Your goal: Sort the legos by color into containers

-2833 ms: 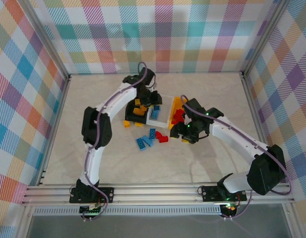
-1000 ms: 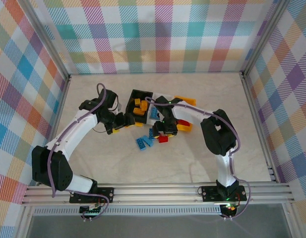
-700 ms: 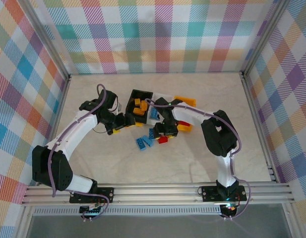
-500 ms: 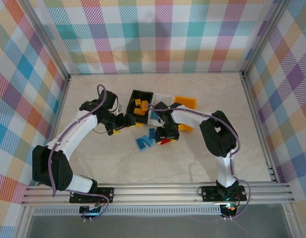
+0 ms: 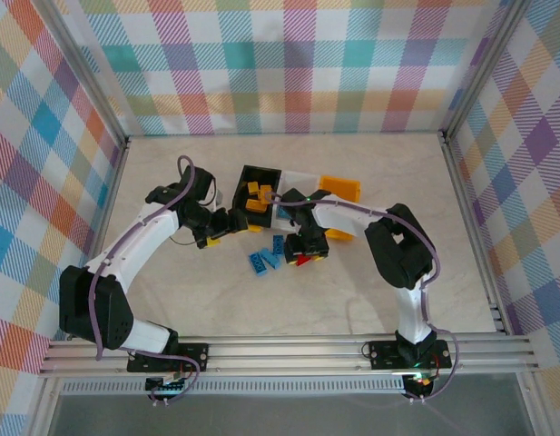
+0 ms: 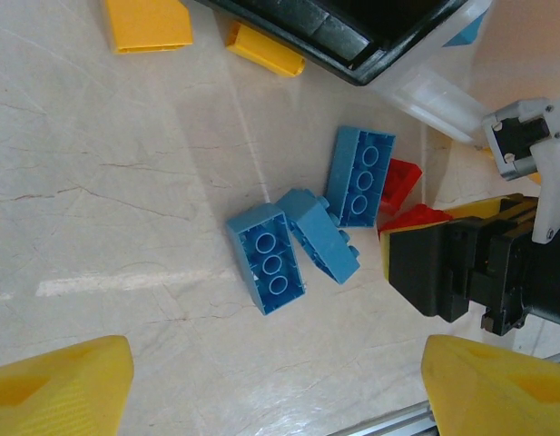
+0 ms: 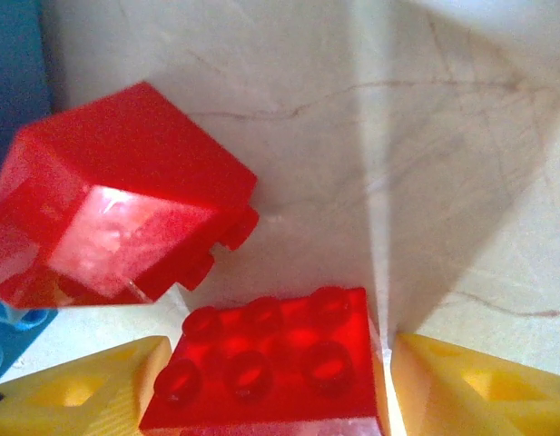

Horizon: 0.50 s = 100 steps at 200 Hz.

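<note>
L pincer [image 6: 280, 392] released, above blue bricks [image 6: 302, 234] on worktop [image 6: 116, 200]. R pincer [image 7: 276, 411] straddles red 2x3 brick [image 7: 261, 365]; whether clenched, cannot tell.

3 blue legos [image 6: 266, 259] beside 2 red legos [image 7: 270, 368]

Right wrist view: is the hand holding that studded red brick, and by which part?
Cannot tell. The right hand has fingertips flanking the studded red brick at its two short ends; a closed grip isn't clear.
</note>
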Each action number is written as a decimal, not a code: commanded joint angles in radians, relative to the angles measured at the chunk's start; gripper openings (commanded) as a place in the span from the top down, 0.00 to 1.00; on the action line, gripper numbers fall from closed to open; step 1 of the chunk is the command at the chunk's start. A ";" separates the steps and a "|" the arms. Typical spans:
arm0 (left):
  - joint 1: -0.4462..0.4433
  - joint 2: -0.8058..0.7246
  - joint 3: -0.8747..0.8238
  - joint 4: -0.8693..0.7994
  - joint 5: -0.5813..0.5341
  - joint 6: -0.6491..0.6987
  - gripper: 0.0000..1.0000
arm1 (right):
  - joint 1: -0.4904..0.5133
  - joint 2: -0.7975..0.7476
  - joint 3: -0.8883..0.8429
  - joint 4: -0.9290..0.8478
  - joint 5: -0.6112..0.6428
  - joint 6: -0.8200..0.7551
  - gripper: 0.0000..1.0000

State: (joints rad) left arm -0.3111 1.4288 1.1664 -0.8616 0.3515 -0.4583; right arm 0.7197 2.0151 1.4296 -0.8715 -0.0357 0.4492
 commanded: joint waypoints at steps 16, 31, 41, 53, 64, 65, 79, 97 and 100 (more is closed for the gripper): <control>0.014 -0.032 -0.030 -0.013 0.013 -0.002 0.17 | 0.001 0.004 0.019 -0.035 0.018 -0.027 0.44; 0.014 -0.031 -0.036 -0.006 0.015 -0.008 0.17 | 0.001 0.001 0.016 -0.040 0.023 -0.033 0.49; 0.014 -0.030 -0.039 0.001 0.016 -0.012 0.17 | 0.001 -0.005 0.014 -0.047 0.026 -0.036 0.50; 0.014 -0.031 -0.041 0.007 0.017 -0.017 0.17 | 0.001 -0.020 0.012 -0.053 0.031 -0.038 0.53; 0.014 -0.029 -0.041 0.010 0.017 -0.020 0.17 | 0.001 -0.038 0.009 -0.062 0.033 -0.037 0.54; 0.014 -0.029 -0.040 0.010 0.017 -0.020 0.17 | 0.001 -0.040 0.009 -0.063 0.033 -0.037 0.54; 0.014 -0.026 -0.038 0.014 0.015 -0.021 0.17 | 0.001 -0.079 0.005 -0.081 0.033 -0.030 0.55; 0.014 -0.016 -0.035 0.022 0.018 -0.020 0.17 | 0.000 -0.148 -0.006 -0.104 0.034 -0.015 0.55; 0.014 -0.015 -0.034 0.024 0.020 -0.019 0.16 | -0.001 -0.164 -0.007 -0.107 0.035 -0.014 0.55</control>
State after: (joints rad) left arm -0.3107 1.4220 1.1355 -0.8581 0.3515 -0.4641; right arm 0.7197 1.9820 1.4326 -0.9142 -0.0128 0.4286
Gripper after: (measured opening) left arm 0.833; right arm 0.508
